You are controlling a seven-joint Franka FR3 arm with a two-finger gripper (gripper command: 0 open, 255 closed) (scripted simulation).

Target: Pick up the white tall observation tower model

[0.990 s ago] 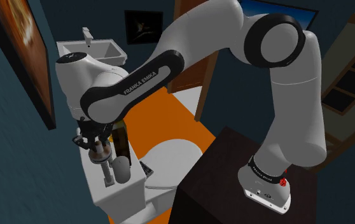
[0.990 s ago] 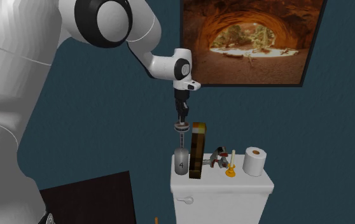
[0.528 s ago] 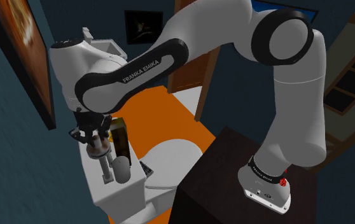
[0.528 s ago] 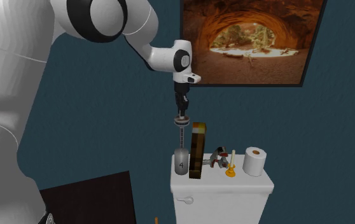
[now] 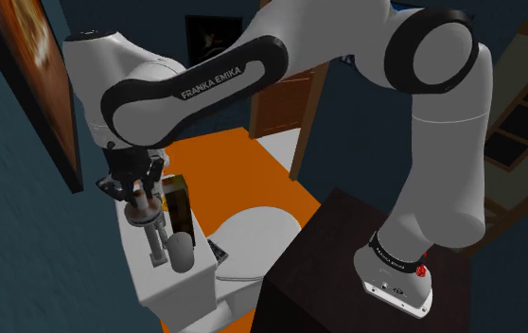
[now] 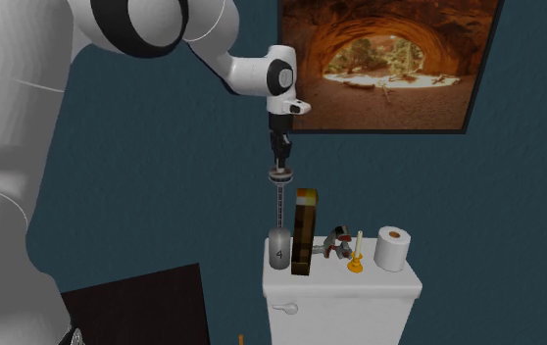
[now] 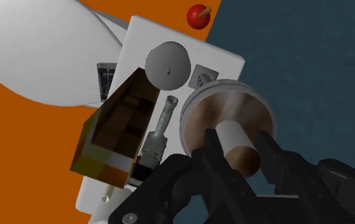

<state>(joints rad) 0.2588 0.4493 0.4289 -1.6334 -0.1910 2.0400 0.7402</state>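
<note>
The hand (image 6: 280, 163) is pinching the white stub at the very top of the tower model (image 6: 279, 201). The wrist view shows one black finger (image 7: 211, 153) on each side of the stub. The tower's round deck sits just under the fingertips, and its thin mast hangs straight down toward the toilet tank lid (image 6: 379, 282). The grasp looks made, so the step in hand is most likely the lift. I cannot tell whether the tower's foot is clear of the lid. In the second exterior view a grey rounded weight marked 4 (image 6: 278, 253), standing directly below the hand, hides the mast's lower end. In the shoulder view the foot looks close to the lid. A tall brown box (image 6: 306, 230) stands just beside the mast, slightly off from under the hand. A yellow candle holder (image 6: 357, 260) and a paper roll (image 6: 392, 249) sit farther from the hand. As I judge it, the next move calls for a straight vertical rise with the pinch held firm. The tower is long and held only by its tip, so sideways drift could swing the mast into the weight or the box.
</note>
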